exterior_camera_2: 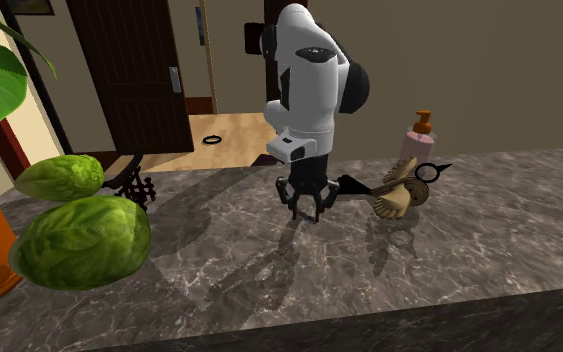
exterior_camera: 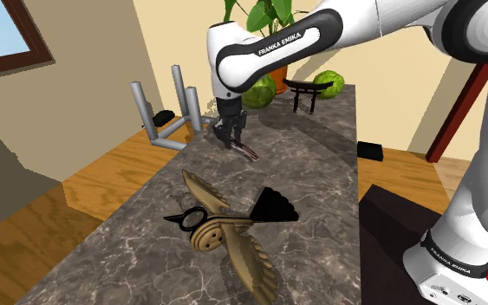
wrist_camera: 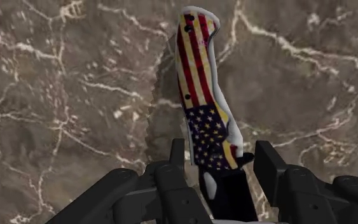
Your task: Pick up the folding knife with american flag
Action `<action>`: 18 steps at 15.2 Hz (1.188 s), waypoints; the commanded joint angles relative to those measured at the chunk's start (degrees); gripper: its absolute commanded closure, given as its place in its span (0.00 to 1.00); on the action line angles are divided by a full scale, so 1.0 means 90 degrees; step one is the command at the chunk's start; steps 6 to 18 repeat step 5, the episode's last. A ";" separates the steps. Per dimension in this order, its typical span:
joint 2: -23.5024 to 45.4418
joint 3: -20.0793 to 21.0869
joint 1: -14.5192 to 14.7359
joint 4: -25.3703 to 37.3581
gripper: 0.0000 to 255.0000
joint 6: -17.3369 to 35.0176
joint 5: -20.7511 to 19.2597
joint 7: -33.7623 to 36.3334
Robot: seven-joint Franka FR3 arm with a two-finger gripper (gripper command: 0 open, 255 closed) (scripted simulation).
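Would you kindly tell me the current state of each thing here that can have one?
Gripper: open, low over the counter, one finger on each side of the knife.
Knife: lying flat on the counter, not gripped.
Pump bottle: upright.

On the counter (exterior_camera: 320, 173), the knife (exterior_camera: 249, 153) lies just beneath the gripper (exterior_camera: 230, 142). The bird figure (exterior_camera: 229, 232) sits nearer the shoulder camera, the melons (exterior_camera: 257, 90) at the far end.
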 commanded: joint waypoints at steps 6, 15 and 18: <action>-0.0089 0.0010 0.0002 0.0242 1.00 -0.0334 0.0021 -0.0010; -0.0089 0.0010 0.0002 0.0242 1.00 -0.0334 0.0021 -0.0010; -0.0089 0.0010 0.0002 0.0242 1.00 -0.0334 0.0021 -0.0010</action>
